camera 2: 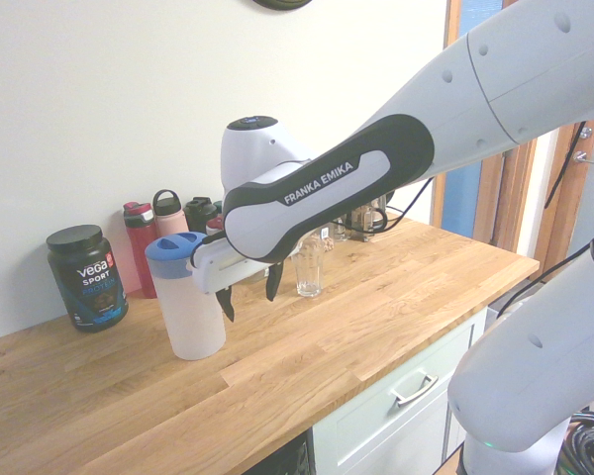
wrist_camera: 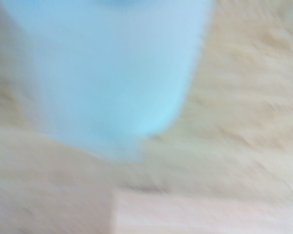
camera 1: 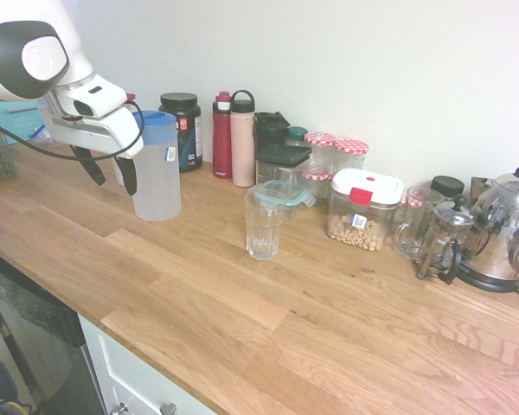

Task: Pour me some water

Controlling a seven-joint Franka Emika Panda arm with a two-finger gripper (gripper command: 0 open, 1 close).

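The blue-lidded frosted plastic pitcher [camera 1: 158, 177] is ungrasped, the end effector's [camera 1: 109, 180] fingers being held apart. Grasping and pouring into the clear glass tumbler [camera 1: 263, 229] remain.

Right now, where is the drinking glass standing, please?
In the first exterior view, the drinking glass stands upright near the middle of the wooden counter, right of the blue-lidded pitcher and left of the cereal container.

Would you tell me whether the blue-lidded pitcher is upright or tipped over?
Upright: the pitcher stands on its base on the counter, lid on top.
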